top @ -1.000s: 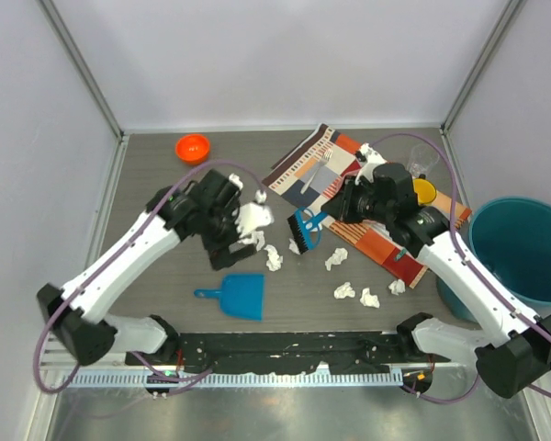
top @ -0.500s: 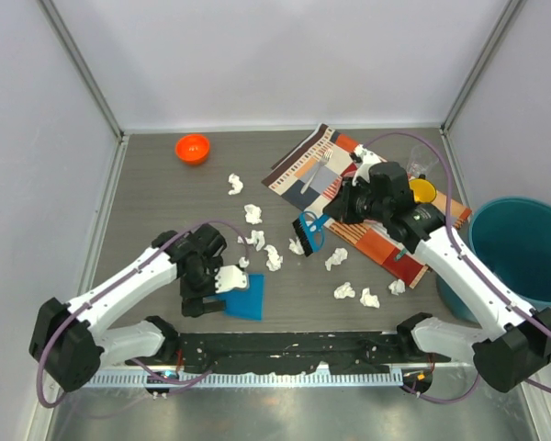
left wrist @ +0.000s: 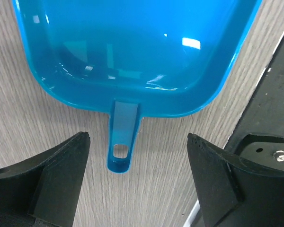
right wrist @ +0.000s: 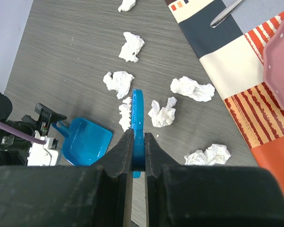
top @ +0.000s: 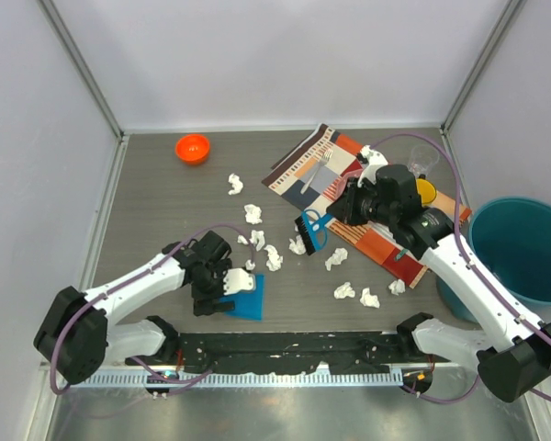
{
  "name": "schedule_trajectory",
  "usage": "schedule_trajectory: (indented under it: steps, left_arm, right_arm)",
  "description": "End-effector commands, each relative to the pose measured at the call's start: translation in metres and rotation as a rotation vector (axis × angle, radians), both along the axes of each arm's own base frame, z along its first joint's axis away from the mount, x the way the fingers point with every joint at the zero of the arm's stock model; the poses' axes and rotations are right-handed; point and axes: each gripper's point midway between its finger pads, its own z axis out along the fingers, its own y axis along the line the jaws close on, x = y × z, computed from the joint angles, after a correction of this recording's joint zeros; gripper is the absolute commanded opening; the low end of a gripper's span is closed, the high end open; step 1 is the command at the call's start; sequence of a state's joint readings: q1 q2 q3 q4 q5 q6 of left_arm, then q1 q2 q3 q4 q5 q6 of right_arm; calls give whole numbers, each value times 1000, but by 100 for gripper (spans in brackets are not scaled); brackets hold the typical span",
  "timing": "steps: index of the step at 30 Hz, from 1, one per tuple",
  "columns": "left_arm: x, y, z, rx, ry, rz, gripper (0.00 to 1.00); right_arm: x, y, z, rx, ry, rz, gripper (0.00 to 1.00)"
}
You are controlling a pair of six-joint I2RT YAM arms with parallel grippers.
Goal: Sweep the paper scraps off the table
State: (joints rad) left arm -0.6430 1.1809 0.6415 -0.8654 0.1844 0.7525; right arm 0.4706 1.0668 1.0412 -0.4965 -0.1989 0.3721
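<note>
Dark grey table (top: 147,211). Teal bin (top: 523,248) at right edge. Striped placemat (top: 303,170) rear right. Blue dustpan (left wrist: 132,47) flat, front left. Left gripper (left wrist: 137,139) spread wide astride dustpan handle, not touching. Right gripper (right wrist: 138,156) clamped on blue brush (right wrist: 138,118). Paper scraps (right wrist: 131,46) scattered mid-table, between placemat and dustpan.

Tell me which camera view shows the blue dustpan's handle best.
The left wrist view: the handle lies mid-frame, hang hole visible, between the fingers of the open left gripper. In the top external view that gripper covers it; only the scoop of the dustpan shows. The right wrist view shows it small, at the scoop's corner.
</note>
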Motion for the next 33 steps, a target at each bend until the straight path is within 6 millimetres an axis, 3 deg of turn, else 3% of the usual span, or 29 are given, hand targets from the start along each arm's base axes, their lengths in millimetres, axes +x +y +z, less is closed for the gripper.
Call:
schedule_trajectory:
  steps: [1,5,9,11,13,18,22,23,26,28,29,30,32,33]
  left_arm:
    - [10,-1,-11,-10,-52,-13,84]
    - [1,1,-14,-7,-20,-24,67]
    - [-6,8,-11,17,5,-31,36]
    - [-10,11,-10,27,15,-29,26]
    - [-11,12,-7,32,17,-3,0]
    - [0,21,7,82,-39,91,0]
    - [11,39,14,132,-84,185,0]
    - [14,45,14,133,-87,208,0]
    - [19,59,17,140,-84,275,0]
    - [23,64,19,151,-68,308,0]
    - [26,69,19,154,-55,343,0]
    - [34,70,22,150,-67,368,0]
    - [43,73,18,162,-44,409,0]
    - [51,75,20,157,-49,442,0]
  right_arm:
    - [4,1,12,18,-43,-12,1]
    - [6,2,14,22,-47,-13,1]
    - [7,4,15,29,-44,-8,1]
    - [9,7,16,36,-42,-5,1]
    - [10,9,15,46,-36,-4,1]
    - [23,17,23,72,-66,-13,1]
    - [38,37,31,-20,-172,7,1]
    - [53,41,30,-62,-202,-17,1]
    - [70,59,26,-174,-299,25,1]
    - [87,73,12,-217,-308,47,1]
    - [96,82,19,-217,-361,67,1]
    - [105,90,4,-242,-359,87,1]
    - [121,102,13,-254,-439,85,1]
    - [130,106,1,-312,-459,105,1]
